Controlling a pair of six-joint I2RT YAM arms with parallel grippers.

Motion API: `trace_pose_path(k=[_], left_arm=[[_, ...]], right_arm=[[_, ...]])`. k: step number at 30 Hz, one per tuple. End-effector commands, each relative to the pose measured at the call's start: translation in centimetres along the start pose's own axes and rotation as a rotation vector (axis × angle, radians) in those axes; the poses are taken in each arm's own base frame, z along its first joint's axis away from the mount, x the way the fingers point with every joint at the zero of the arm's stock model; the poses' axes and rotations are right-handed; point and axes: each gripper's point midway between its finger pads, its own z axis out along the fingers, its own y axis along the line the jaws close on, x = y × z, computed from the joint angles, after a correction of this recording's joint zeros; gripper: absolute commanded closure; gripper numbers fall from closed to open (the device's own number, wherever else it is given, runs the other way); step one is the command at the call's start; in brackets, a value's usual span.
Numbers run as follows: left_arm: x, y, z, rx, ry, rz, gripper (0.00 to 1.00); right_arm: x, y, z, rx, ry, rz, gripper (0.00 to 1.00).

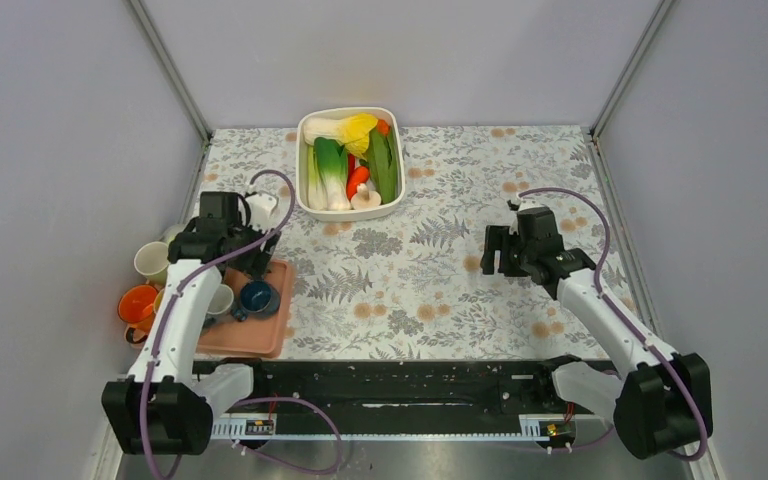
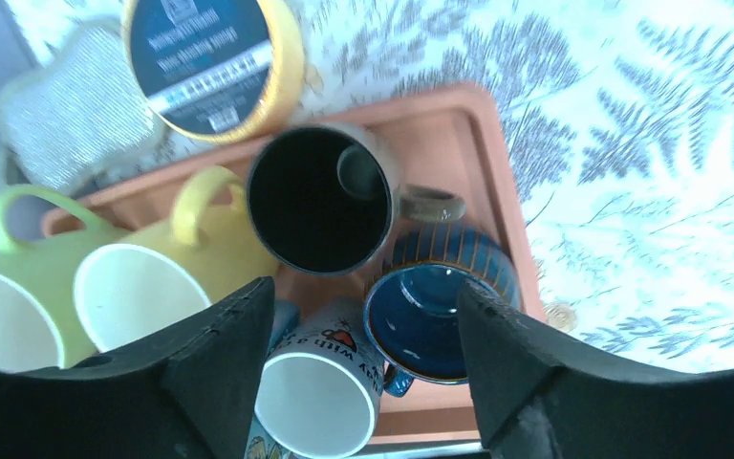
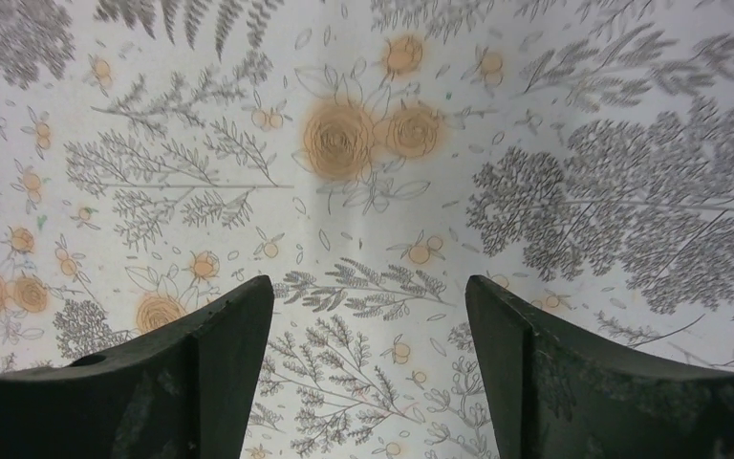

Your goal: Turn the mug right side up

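**Floral bench, salmon tray: dark mug mouth-up beneath an open left gripper**

Fern-and-flower cloth covers the bench (image 1: 440, 290), and all the action sits on its left side. On the tray (image 2: 478, 143) the dark mug (image 2: 315, 201) stands with its mouth facing up into the left wrist camera, its axis running straight toward the lens and its handle sticking out toward the blue mug (image 2: 430, 316). By my read it is right side up already.

The left gripper (image 2: 363, 292) hovers directly above with its fingers spread wide and nothing between them. The right gripper (image 3: 368, 287), also spread and empty, hangs over bare cloth well apart from the tray, so any follow-up belongs to the left arm.

The left wrist view shows five mugs: one dark, one blue, one printed white, one pale yellow and one light green. The overhead view adds one orange mug (image 1: 138, 303) at the tray's left end.
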Motion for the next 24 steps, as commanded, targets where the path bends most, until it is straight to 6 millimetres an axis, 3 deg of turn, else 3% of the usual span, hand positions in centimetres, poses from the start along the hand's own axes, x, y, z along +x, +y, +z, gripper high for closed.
trace_pose_path(k=[1, 3, 6, 9, 13, 17, 20, 24], left_arm=[[-5.7, 0.3, -5.8, 0.005, -0.259, -0.060, 0.19], [-7.2, 0.0, -8.1, 0.013, -0.356, -0.073, 0.02], [-8.5, -0.6, -12.4, -0.004, -0.581, -0.087, 0.01], [-8.4, -0.5, -13.6, -0.072, -0.771, -0.154, 0.01], [-5.8, -1.9, -11.7, -0.094, -0.872, -0.108, 0.01], [-3.8, -2.9, -9.0, -0.090, -0.905, -0.162, 0.01], [-3.2, -2.6, -7.3, -0.119, -0.903, -0.172, 0.01], [-2.3, -1.7, -4.6, -0.149, -0.823, -0.264, 0.01]], right_arm=[[-5.5, -0.8, -2.6, 0.046, -0.303, -0.038, 0.16], [-7.0, -1.3, -4.0, 0.063, -0.434, -0.046, 0.09], [-8.4, -2.2, -6.4, 0.092, -0.625, 0.003, 0.01], [-8.7, -3.3, -8.3, 0.113, -0.785, 0.064, 0.00], [-7.6, -4.7, -9.3, 0.121, -0.935, 0.125, 0.00], [-5.8, -5.4, -8.9, 0.109, -0.989, 0.146, 0.01], [-4.4, -6.2, -8.0, 0.136, -0.970, 0.170, 0.01], [-4.4, -6.4, -8.1, 0.151, -0.973, 0.159, 0.01]])
